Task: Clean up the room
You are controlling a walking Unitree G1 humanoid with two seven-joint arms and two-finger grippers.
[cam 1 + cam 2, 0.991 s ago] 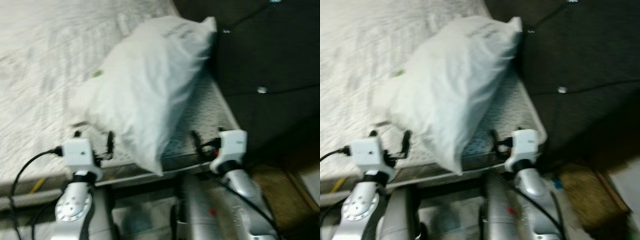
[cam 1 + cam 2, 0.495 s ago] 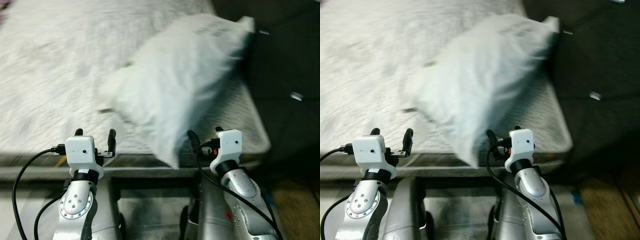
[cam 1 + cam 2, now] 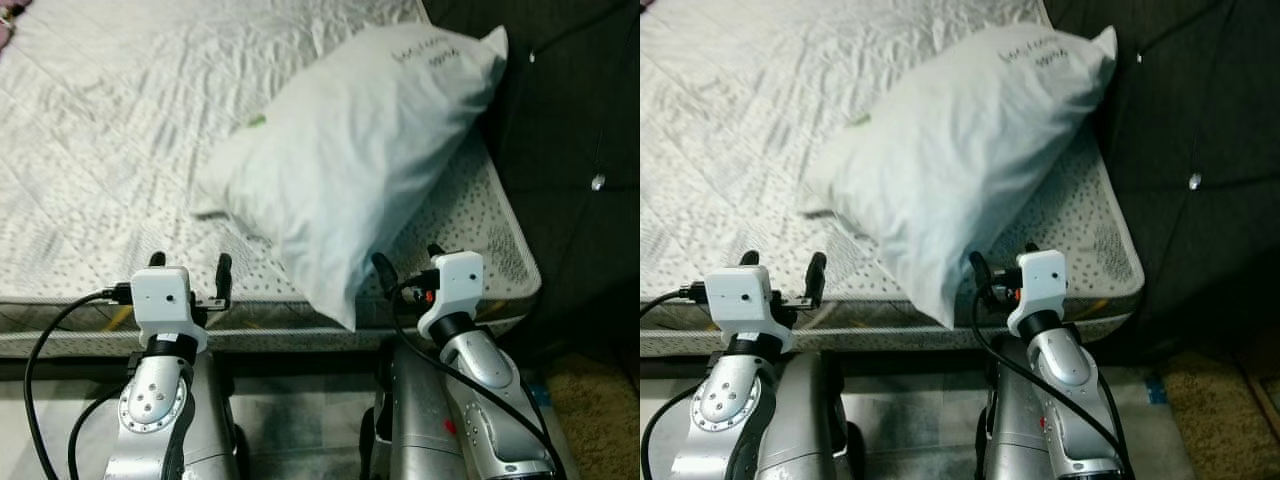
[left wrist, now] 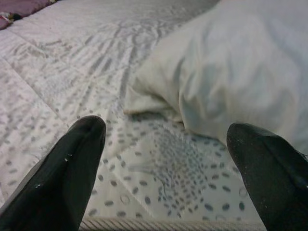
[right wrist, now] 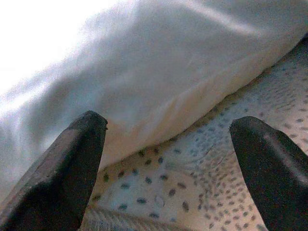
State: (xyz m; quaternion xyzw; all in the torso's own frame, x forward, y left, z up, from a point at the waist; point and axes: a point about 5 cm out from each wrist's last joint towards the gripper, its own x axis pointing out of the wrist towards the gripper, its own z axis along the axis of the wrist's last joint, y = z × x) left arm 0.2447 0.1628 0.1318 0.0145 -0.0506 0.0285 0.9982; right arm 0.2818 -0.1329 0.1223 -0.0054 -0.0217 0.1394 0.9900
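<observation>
A large white pillow (image 3: 360,170) lies slantwise on the bare, dotted white mattress (image 3: 120,140), its far corner against the dark headboard and its near corner hanging over the mattress's front edge. My left gripper (image 3: 190,264) is open at the front edge of the mattress, left of the pillow, holding nothing. My right gripper (image 3: 407,260) is open too, just right of the pillow's near corner. In the left wrist view the pillow (image 4: 240,82) lies ahead beyond the fingers (image 4: 62,178). In the right wrist view the pillow (image 5: 168,72) is very close above the spread fingers (image 5: 62,168).
A dark tufted headboard (image 3: 570,130) stands along the right end of the bed. Brown carpet (image 3: 600,410) shows on the floor at the lower right. A small green tag (image 3: 257,121) sits at the pillow's left edge. Something purple (image 4: 19,7) lies at the mattress's far corner.
The whole picture has swung and steadied, so the camera has moved; the blur is gone. The pillow lies as before, and both grippers stay open at the bed's edge.
</observation>
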